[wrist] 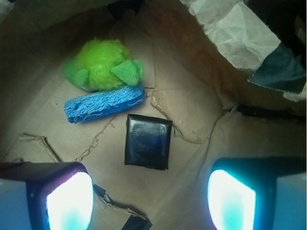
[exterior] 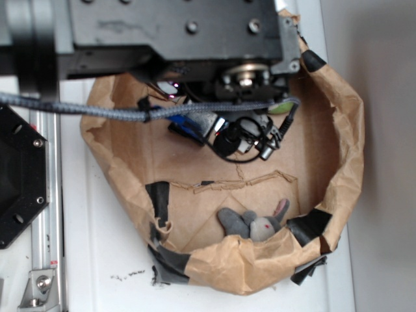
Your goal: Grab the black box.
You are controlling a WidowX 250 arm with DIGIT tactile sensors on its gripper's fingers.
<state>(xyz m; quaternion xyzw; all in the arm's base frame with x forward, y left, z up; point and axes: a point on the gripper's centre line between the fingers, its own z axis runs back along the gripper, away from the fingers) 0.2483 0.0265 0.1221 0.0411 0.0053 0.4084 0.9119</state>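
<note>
A: What takes up the most room?

B: The white bench, and on it a brown paper bag rolled down into a bowl, patched with black tape. The robot arm hangs over its top half. At the left edge sits a black hexagonal plate with screws.

A: And inside the bag?

B: From the wrist view, a fuzzy green toy at the back, a blue sponge touching its front, and just in front of the sponge, slightly right, the black box lying flat on the paper floor.

A: The end effector?

B: Spread wide. Its two fingers sit at the lower corners of the wrist view, with the box above the gap between them, untouched.

A: Anything else?

B: A small grey plush animal by the near wall of the bag, in the exterior view.
</note>
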